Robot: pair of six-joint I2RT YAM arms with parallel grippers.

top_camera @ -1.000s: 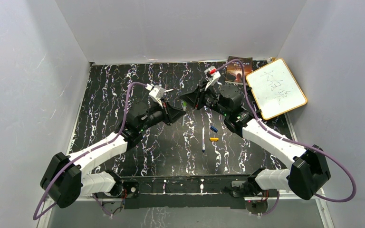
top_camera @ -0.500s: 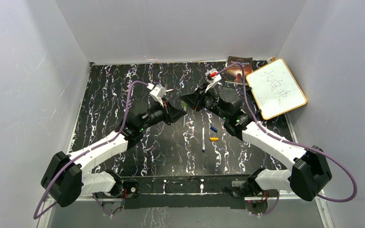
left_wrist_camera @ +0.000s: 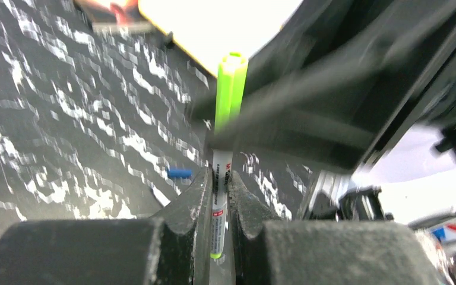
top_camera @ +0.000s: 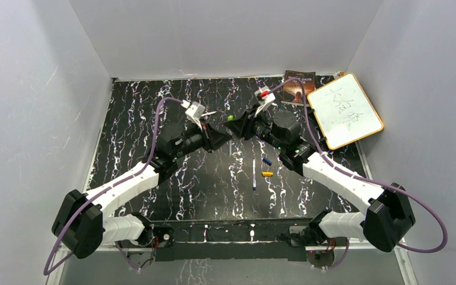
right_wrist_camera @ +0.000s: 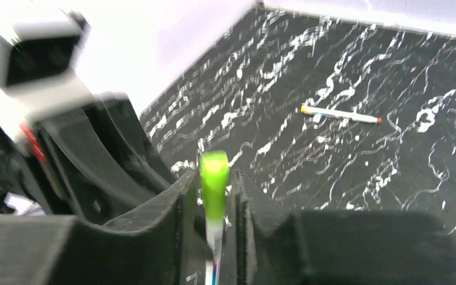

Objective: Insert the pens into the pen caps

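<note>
While the left gripper [left_wrist_camera: 219, 181] is clamped on the barrel of a white pen [left_wrist_camera: 218, 217], the right gripper [right_wrist_camera: 214, 181] flanks the green cap [left_wrist_camera: 230, 77] seated on that pen's far end; I cannot tell whether it presses the cap or stands just off it. Farther out, a second pen [top_camera: 253, 174] lies on the surface [top_camera: 154, 107] with the blue cap [top_camera: 266, 161] and yellow cap [top_camera: 267, 174] just beside it, and a third pen [right_wrist_camera: 339, 114] lies apart.
</note>
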